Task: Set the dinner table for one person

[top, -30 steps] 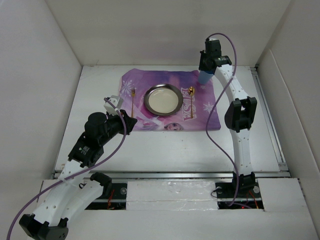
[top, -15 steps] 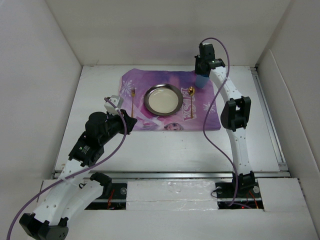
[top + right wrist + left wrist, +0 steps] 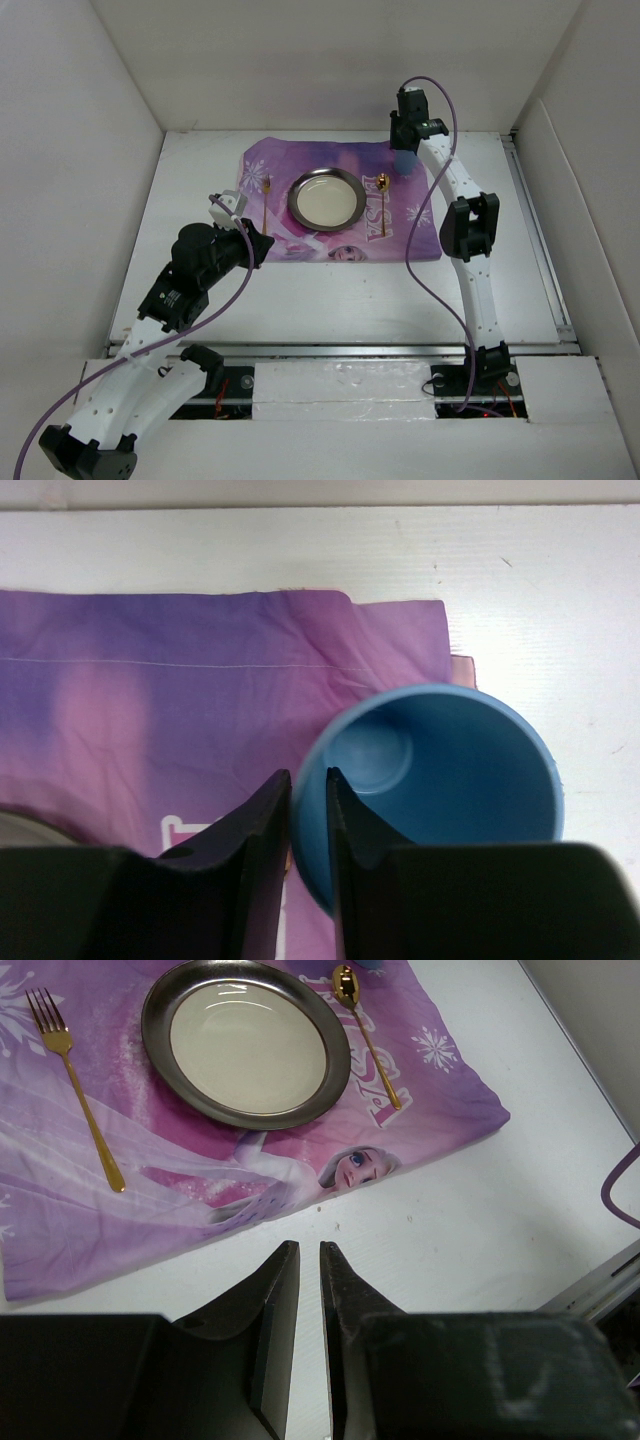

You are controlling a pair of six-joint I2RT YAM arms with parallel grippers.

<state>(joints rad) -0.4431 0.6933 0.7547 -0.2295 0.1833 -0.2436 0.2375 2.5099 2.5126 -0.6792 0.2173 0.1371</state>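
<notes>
at the placemat (image 3: 150, 710) corner, the right gripper (image 3: 308, 805) is releasing the upright blue cup's rim.

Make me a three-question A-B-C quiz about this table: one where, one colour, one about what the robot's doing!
1. What colour is the cup? A) red B) blue C) green
2. Where is the fork? A) left of the plate B) on the plate C) inside the cup
3. The right gripper is: A) open, empty B) letting go of the cup's rim C) out of sight
Answers: 1B, plainly blue; 2A, it lies beside the plate's left edge; 3B, it is releasing the rim.
</notes>
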